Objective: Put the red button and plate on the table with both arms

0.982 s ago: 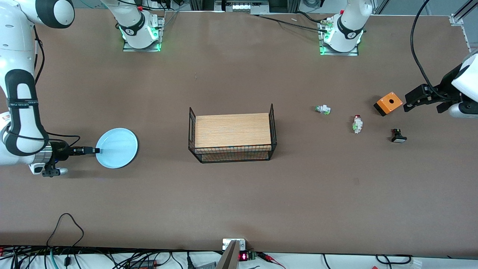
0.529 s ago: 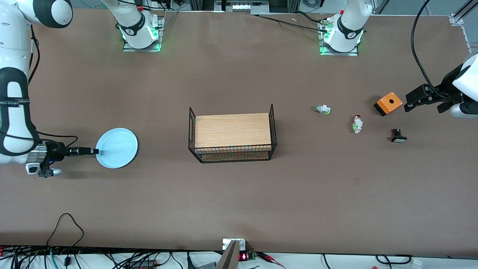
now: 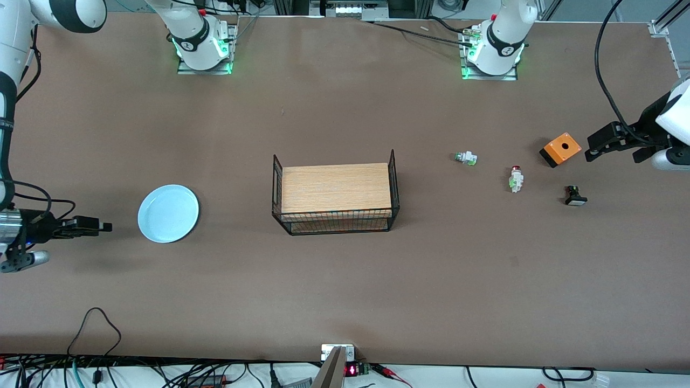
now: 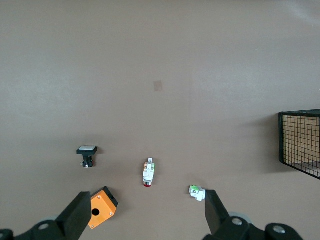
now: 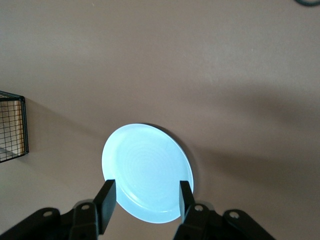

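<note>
Plate lies flat on tabletop; right gripper released beside it, left gripper spread wide near orange box. Risk: I clip the box reaching for the red button.

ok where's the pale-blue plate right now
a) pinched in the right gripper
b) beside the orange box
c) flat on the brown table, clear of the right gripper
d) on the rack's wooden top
c: the pale-blue plate lies flat on the table, with bare tabletop between it and the open right gripper.
</note>
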